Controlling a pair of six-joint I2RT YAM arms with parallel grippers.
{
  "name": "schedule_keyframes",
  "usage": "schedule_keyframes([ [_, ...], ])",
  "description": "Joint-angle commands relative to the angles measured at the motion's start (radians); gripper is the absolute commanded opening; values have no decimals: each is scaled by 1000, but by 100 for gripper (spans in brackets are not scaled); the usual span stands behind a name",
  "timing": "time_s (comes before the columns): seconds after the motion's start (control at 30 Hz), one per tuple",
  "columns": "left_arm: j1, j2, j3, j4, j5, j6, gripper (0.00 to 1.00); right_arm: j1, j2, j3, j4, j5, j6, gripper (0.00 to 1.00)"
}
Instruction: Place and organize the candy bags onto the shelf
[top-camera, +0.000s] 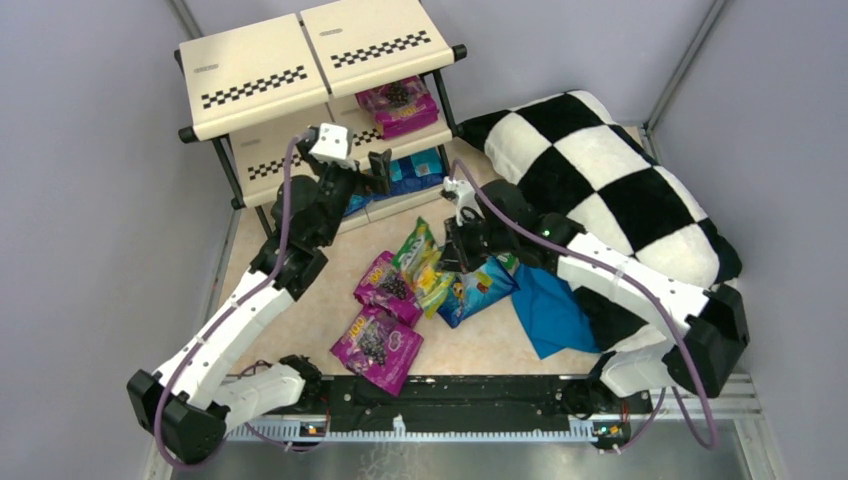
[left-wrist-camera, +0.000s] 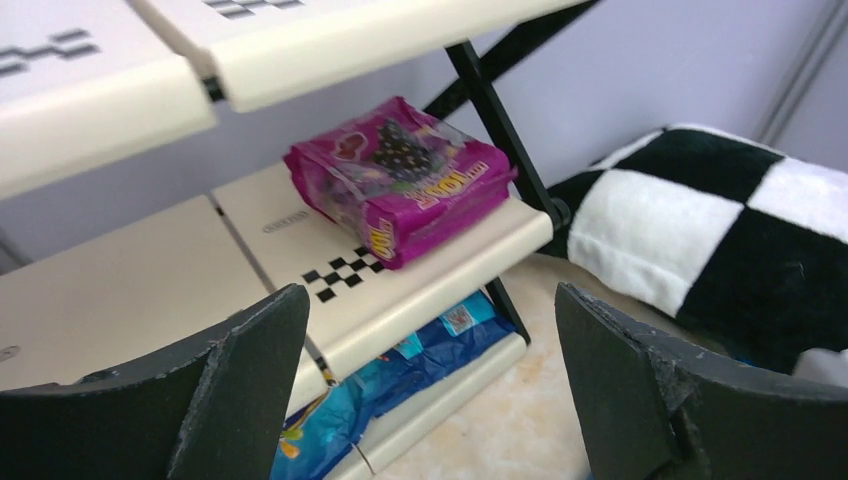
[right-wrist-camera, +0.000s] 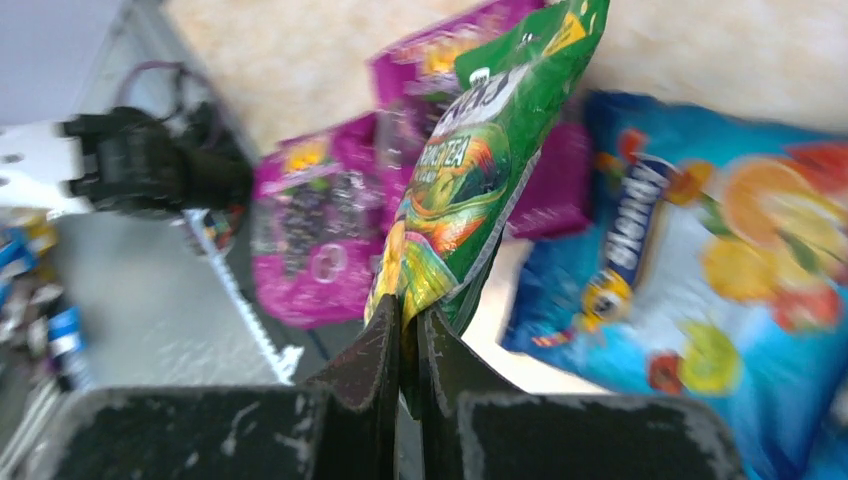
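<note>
The shelf (top-camera: 262, 85) stands at the back left. One magenta candy bag (top-camera: 398, 105) lies on its middle tier and blue bags (top-camera: 418, 170) lie on the bottom tier. My left gripper (top-camera: 380, 170) is open and empty in front of the shelf; its wrist view shows the magenta bag (left-wrist-camera: 400, 175) and a blue bag (left-wrist-camera: 400, 375) beyond the gripper (left-wrist-camera: 430, 300). My right gripper (right-wrist-camera: 410, 315) is shut on the edge of a green-yellow bag (right-wrist-camera: 470, 170), lifted above the floor (top-camera: 420, 255). Two magenta bags (top-camera: 388, 287) (top-camera: 377, 345) and a blue bag (top-camera: 475, 290) lie on the floor.
A large black-and-white checkered pillow (top-camera: 600, 170) fills the right side. A plain blue cloth (top-camera: 550, 310) lies beside the blue bag. Grey walls close in the left, back and right. The arms' base rail (top-camera: 450, 395) runs along the near edge.
</note>
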Motion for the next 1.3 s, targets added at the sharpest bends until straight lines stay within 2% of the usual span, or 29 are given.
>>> schedule_keyframes([
  [0.0,-2,-53,-36,104,-84,25,99,-52,120,115,155,-453,-53,0],
  [0.1,-2,-45,-31,101,-85,29,99,-59,301,224,-18,-579,-169,0],
  [0.17,-3,-38,-29,98,-84,31,99,-60,387,283,-107,-575,-251,0],
  [0.23,-1,-32,-28,96,-81,34,99,-70,447,316,-131,-546,-305,0],
  [0.33,-1,-24,-26,95,-84,42,99,-104,521,350,-144,-602,-366,0],
  [0.4,-1,-19,-26,95,-86,47,99,-133,567,383,-175,-558,-383,1],
  [0.47,-2,-17,-25,95,-88,52,99,-159,592,400,-180,-434,-355,5],
  [0.63,-2,-16,-25,96,-86,53,99,-178,529,316,-47,-256,-197,37],
  [0.73,-2,-14,-22,91,-81,49,99,-177,472,238,25,-142,-99,60],
  [0.87,-2,-11,-20,89,-81,46,99,-177,381,159,59,-29,10,76],
  [0.93,-2,-8,-17,85,-79,44,99,-177,320,92,106,12,105,81],
  [1.03,-1,-9,-14,80,-71,36,99,-178,229,-45,242,-20,256,83],
  [1.2,-1,-5,-13,77,-71,35,99,-175,113,-336,644,-75,584,83],
  [1.27,-2,-5,-13,77,-71,33,99,-173,102,-402,736,-52,658,82],
])
